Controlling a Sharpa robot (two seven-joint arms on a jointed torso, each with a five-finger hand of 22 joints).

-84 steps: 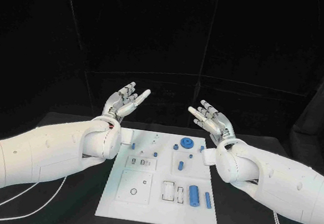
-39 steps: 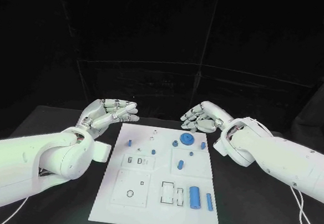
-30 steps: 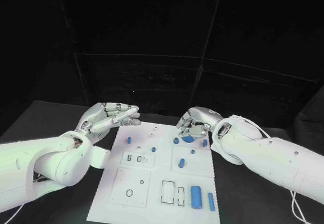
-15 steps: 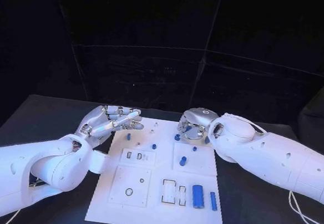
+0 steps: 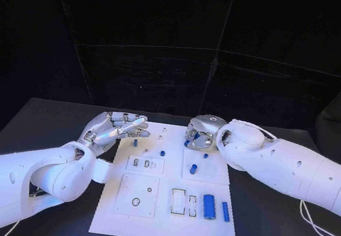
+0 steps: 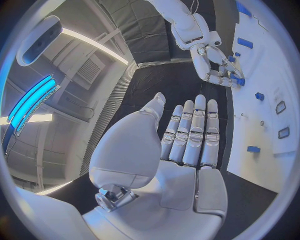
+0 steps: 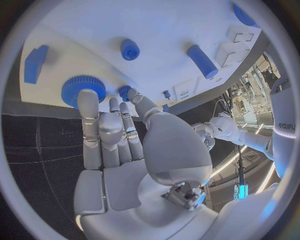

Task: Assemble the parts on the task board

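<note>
The white task board (image 5: 165,223) lies in the middle of the black table. My right hand (image 5: 203,132) hovers over its far end, fingers curled, holding nothing. In the right wrist view one fingertip (image 7: 87,97) reaches the rim of a blue toothed gear (image 7: 80,86) on the board (image 7: 156,25). My left hand (image 5: 118,127) floats above the board's far left edge, palm sideways, fingers straight and apart (image 6: 187,135), empty. A large blue cylinder (image 5: 208,204) and a thinner blue pin (image 5: 225,210) lie at the near right. A blue peg (image 5: 194,169) stands mid-board.
Small blue pieces (image 5: 162,153) (image 5: 135,143) dot the far half of the board. A blue block (image 7: 35,64), a round knob (image 7: 130,49) and a short cylinder (image 7: 202,61) lie near the gear. Rectangular recesses (image 5: 182,202) sit in the near half. Black table surrounds the board.
Only the right hand came down from a raised pose. The right hand moved in over the gear at the board's far end; the left settled by the far left edge. The camera shifted too.
</note>
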